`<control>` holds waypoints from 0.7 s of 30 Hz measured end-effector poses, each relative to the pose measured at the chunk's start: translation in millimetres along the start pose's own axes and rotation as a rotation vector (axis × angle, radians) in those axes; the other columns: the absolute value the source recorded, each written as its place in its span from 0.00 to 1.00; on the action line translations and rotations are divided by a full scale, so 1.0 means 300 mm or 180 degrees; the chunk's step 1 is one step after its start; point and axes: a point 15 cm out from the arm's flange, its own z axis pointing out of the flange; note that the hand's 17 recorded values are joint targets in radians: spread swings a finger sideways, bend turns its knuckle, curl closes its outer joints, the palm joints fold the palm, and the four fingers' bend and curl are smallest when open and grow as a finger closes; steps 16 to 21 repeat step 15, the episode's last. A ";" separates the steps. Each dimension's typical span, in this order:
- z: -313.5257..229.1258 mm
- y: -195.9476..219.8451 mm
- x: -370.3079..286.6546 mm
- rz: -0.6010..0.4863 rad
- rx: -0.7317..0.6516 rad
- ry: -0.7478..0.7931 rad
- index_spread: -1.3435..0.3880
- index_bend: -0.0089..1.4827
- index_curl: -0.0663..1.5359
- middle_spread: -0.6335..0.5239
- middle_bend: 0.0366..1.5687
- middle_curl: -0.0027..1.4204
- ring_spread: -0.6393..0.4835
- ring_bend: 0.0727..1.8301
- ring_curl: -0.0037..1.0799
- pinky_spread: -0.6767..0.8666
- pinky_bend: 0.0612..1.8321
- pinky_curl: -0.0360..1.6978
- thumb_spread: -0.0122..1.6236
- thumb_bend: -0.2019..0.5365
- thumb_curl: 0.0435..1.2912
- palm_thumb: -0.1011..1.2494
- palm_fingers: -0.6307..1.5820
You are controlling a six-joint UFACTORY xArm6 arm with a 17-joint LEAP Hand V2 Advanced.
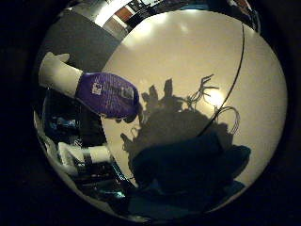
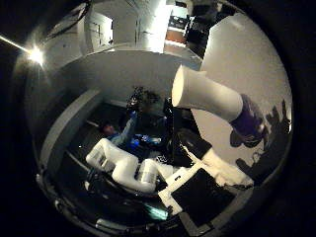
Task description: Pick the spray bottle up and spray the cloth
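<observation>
The spray bottle (image 1: 105,92), white with a purple label, is on the round white table (image 1: 188,56) near its edge, its white spray head pointing out past the rim. In the right thumb side palm view the bottle (image 2: 212,97) is close to the palm, with its white part nearest and its purple part resting on the table.
The white robot arm (image 2: 120,163) reaches in from below the table's edge. Beyond the table are a dark floor, a grey wall (image 2: 128,69) and bright ceiling lights (image 2: 38,54). A seam (image 1: 243,66) crosses the tabletop.
</observation>
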 end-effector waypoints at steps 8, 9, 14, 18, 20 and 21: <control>-0.159 -0.017 -0.027 -0.0033 0.0189 0.0195 0.59 0.11 0.22 0.57 0.12 0.25 0.66 0.17 0.24 0.66 0.17 0.21 0.58 0.24 0.25 0.62 0.36; -0.175 -0.018 -0.030 -0.0037 0.0209 0.0211 0.59 0.11 0.22 0.57 0.12 0.25 0.66 0.17 0.24 0.66 0.17 0.20 0.58 0.24 0.25 0.62 0.36; -0.243 -0.016 -0.038 -0.0019 0.0303 0.0278 0.60 0.11 0.22 0.57 0.12 0.26 0.67 0.16 0.25 0.66 0.16 0.20 0.58 0.24 0.25 0.62 0.37; -0.247 -0.012 -0.039 -0.0010 0.0309 0.0281 0.60 0.11 0.22 0.57 0.12 0.26 0.67 0.16 0.25 0.66 0.16 0.20 0.59 0.24 0.25 0.62 0.37; -0.247 -0.012 -0.039 -0.0010 0.0309 0.0281 0.60 0.11 0.22 0.57 0.12 0.26 0.67 0.16 0.25 0.66 0.16 0.20 0.59 0.24 0.25 0.62 0.37; -0.247 -0.012 -0.039 -0.0010 0.0309 0.0281 0.60 0.11 0.22 0.57 0.12 0.26 0.67 0.16 0.25 0.66 0.16 0.20 0.59 0.24 0.25 0.62 0.37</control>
